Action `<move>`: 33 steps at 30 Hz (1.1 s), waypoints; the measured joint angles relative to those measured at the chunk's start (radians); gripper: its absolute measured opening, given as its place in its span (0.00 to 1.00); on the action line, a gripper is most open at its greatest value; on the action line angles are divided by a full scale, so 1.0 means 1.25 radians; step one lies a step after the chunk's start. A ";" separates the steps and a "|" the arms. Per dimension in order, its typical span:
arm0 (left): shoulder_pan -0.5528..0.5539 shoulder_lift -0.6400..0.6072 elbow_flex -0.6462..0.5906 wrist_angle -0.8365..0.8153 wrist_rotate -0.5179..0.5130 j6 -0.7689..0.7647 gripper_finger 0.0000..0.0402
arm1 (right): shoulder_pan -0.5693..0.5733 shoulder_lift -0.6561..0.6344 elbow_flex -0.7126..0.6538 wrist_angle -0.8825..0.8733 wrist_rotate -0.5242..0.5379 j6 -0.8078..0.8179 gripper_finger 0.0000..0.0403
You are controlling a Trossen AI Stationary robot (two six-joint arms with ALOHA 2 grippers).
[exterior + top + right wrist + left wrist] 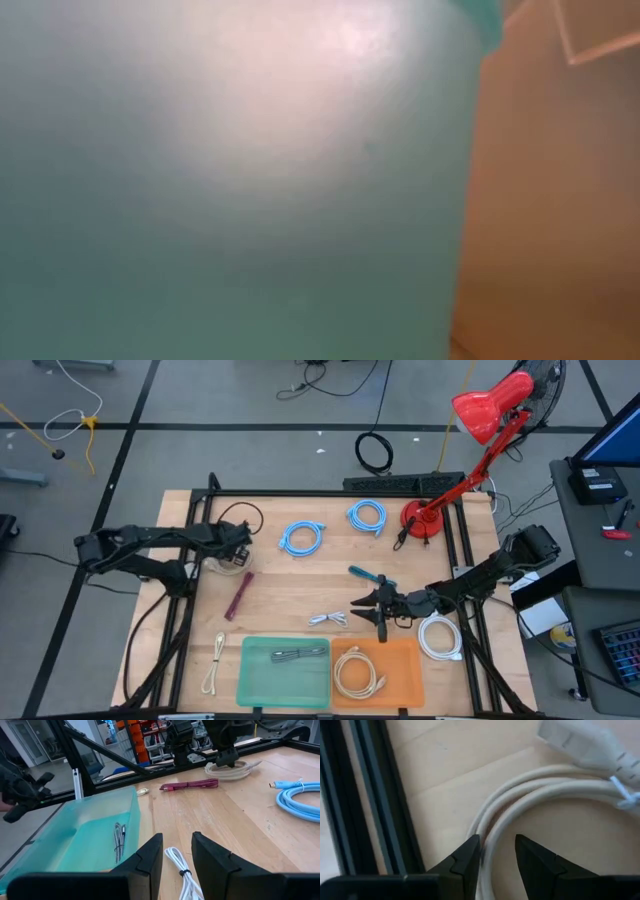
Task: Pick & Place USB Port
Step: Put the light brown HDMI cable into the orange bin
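A coiled white cable (545,785) lies flat on the wood near the table's left rail (370,795); it also shows in the high view (225,563). My left gripper (497,842) points down over it, open. One strand of the coil (492,855) runs between the fingertips; I cannot tell whether they touch it. My right gripper (177,840) is open and nearly level at mid-table (362,610). A small bundled white cable (182,867) lies on the table below and ahead of it (326,619).
At the near edge, a green tray (285,670) holds a grey cable and an orange tray (375,672) holds a cream cable. A maroon cable (238,595), two blue coils (300,537) (367,515), a white coil (440,635) and a red lamp (425,520) are also on the table. The trays' walls fill the low view.
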 joint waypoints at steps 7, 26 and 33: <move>0.020 0.038 0.002 0.007 -0.020 0.006 0.32 | 0.004 0.000 0.000 -0.002 0.000 -0.001 0.23; 0.024 0.110 0.002 0.049 -0.038 -0.029 0.21 | 0.015 0.000 0.000 0.010 0.001 0.000 0.23; 0.026 0.111 0.001 0.045 -0.035 -0.055 0.04 | 0.020 0.000 0.000 0.017 0.000 0.000 0.23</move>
